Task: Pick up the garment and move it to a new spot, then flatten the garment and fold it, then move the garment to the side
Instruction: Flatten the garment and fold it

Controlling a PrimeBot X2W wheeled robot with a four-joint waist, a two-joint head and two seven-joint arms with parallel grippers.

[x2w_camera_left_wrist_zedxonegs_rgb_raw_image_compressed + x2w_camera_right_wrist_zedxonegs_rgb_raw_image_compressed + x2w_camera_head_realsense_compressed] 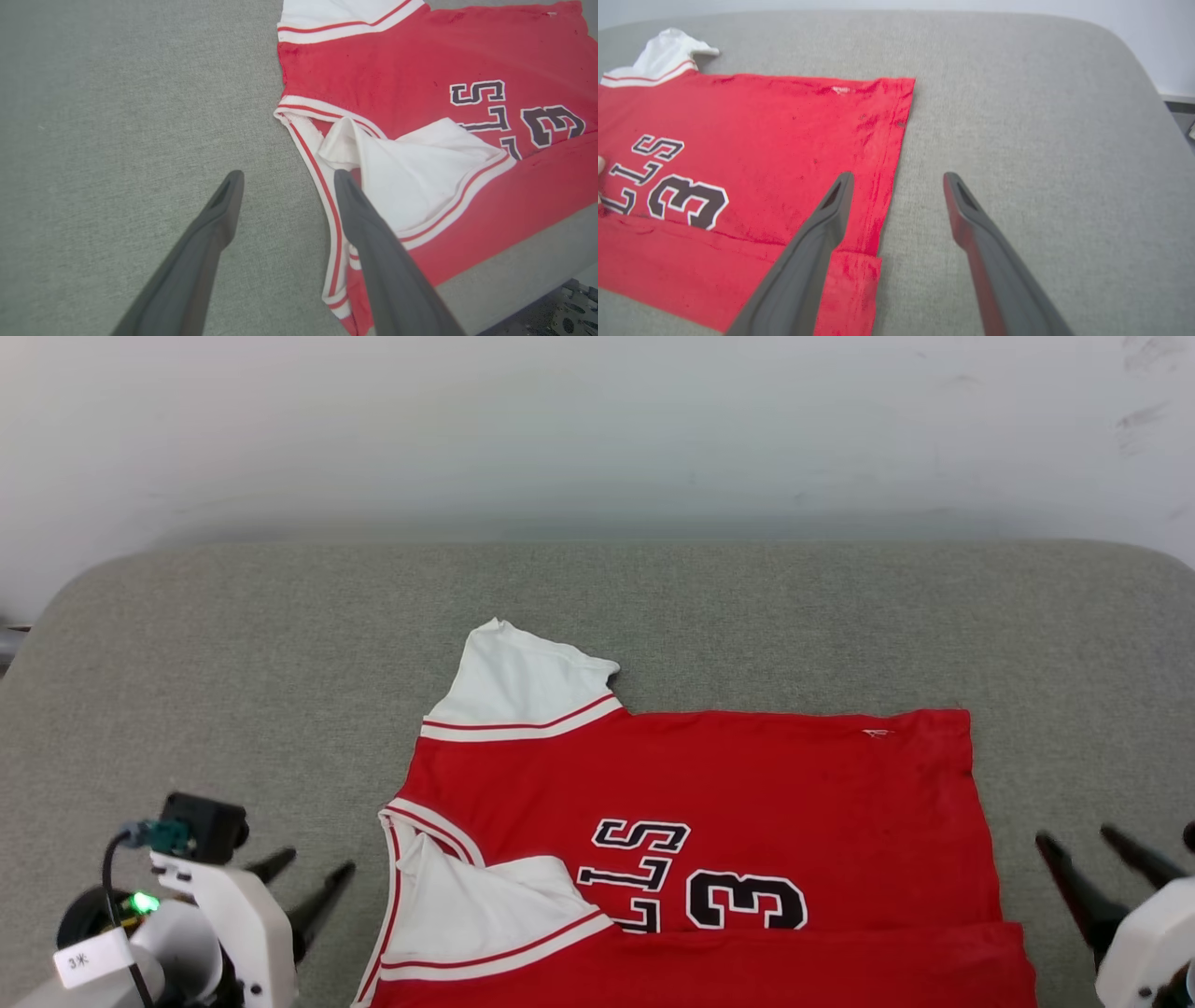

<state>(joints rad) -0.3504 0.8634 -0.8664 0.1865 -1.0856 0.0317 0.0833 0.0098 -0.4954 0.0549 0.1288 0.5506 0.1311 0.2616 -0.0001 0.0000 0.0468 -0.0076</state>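
Our left gripper [316,861] hangs spread and empty just beside the striped collar of the shirt [747,775], and our right gripper [1074,835] stands likewise parted and empty at the hem, one finger over the red cloth. We see the shirt lying sideways on the grey padded table [233,663], collar to our left, red with black white-edged letters and a 3. Its near edge is folded over the lettering's lower part, the near white sleeve lies across the chest, and the far sleeve pokes outward.
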